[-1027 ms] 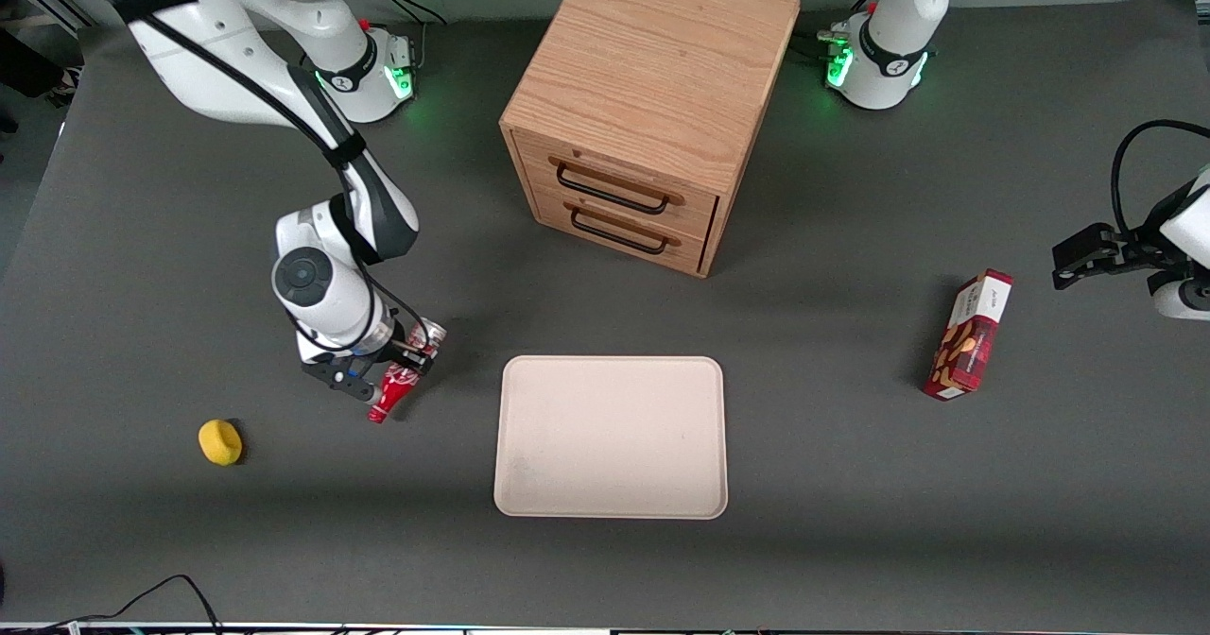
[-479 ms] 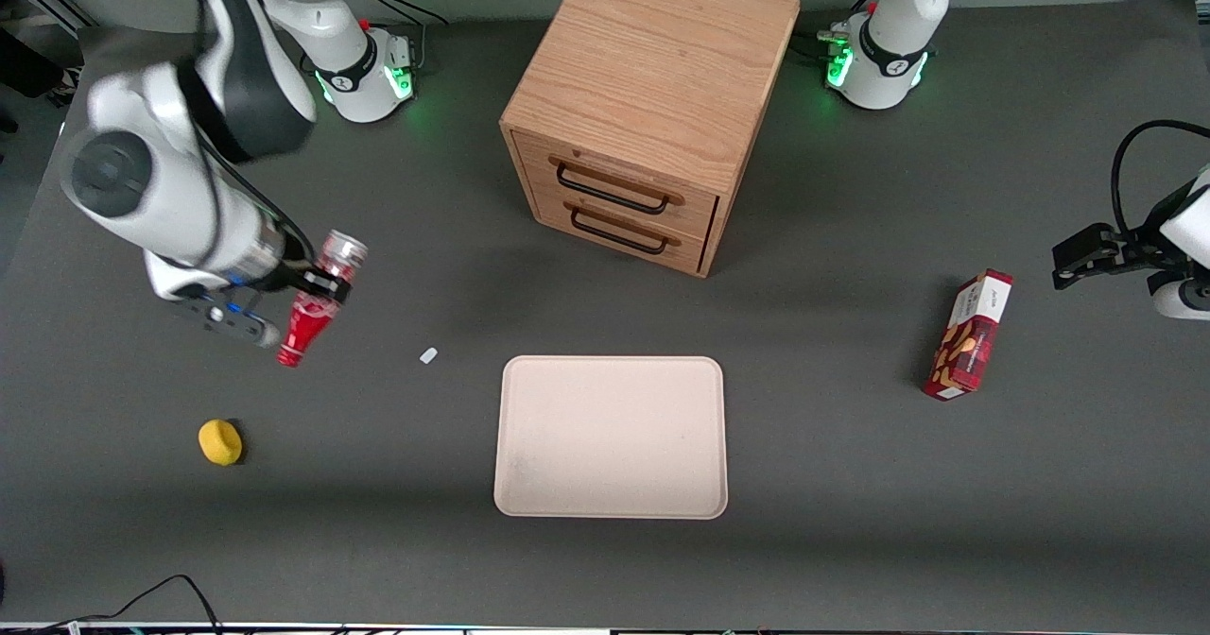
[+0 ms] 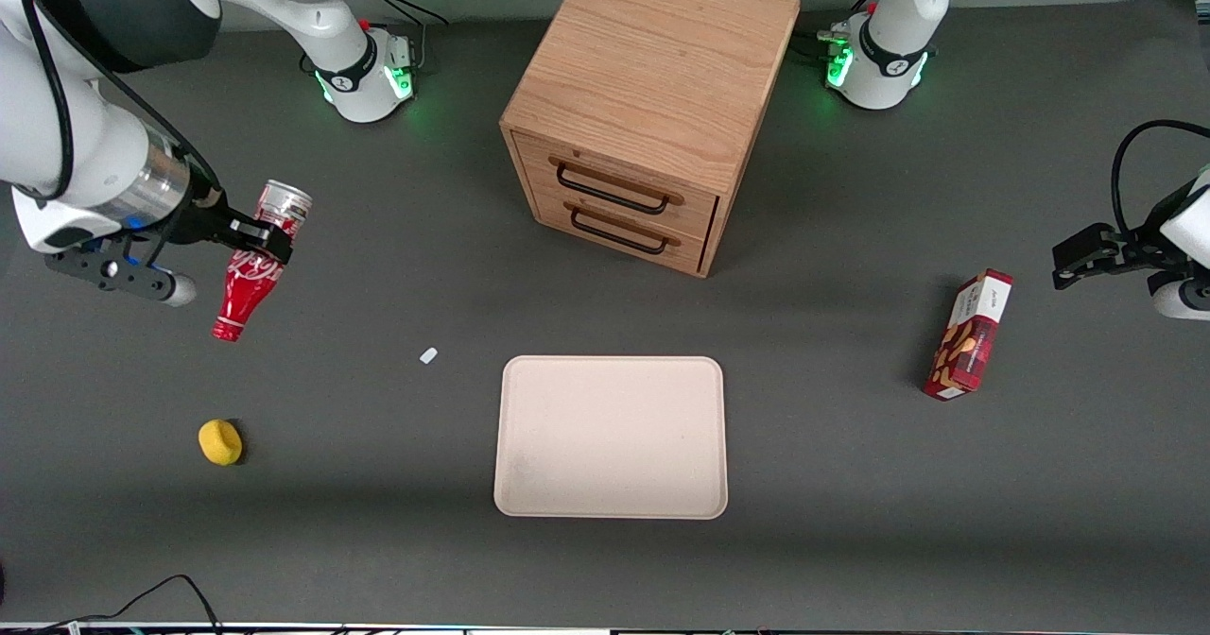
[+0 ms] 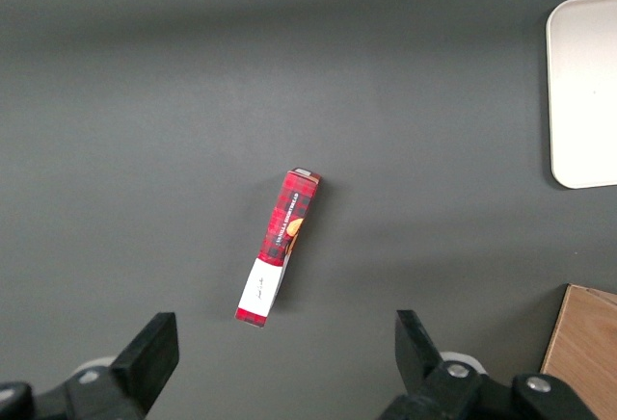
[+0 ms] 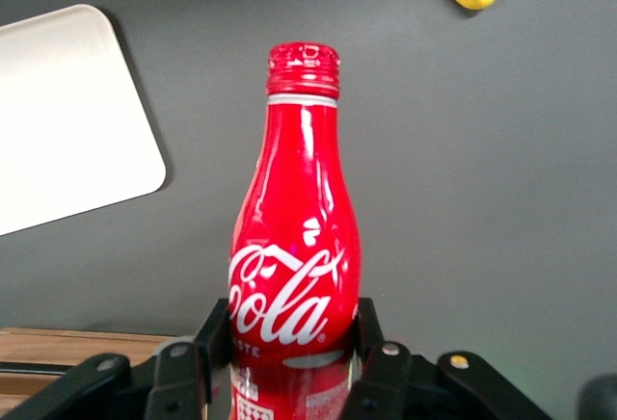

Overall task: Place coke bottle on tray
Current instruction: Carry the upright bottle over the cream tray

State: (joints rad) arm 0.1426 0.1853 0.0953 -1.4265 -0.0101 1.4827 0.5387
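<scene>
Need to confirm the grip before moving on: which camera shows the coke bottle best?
The right wrist view: the coke bottle fills it, clamped low on its body by the hand. The front view shows it small, held above the table toward the working arm's end. The left wrist view misses it.

You see a dark grey matte surface [image 3: 851, 522] under even light; on it a wooden two-drawer cabinet [image 3: 652, 96] with black handles, its front facing you; green lights glow at its farther edge

We saw a glossy white working arm [image 3: 66, 144] with black joint bands, silver wrist, black cable and black gripper [image 3: 248, 234].
</scene>
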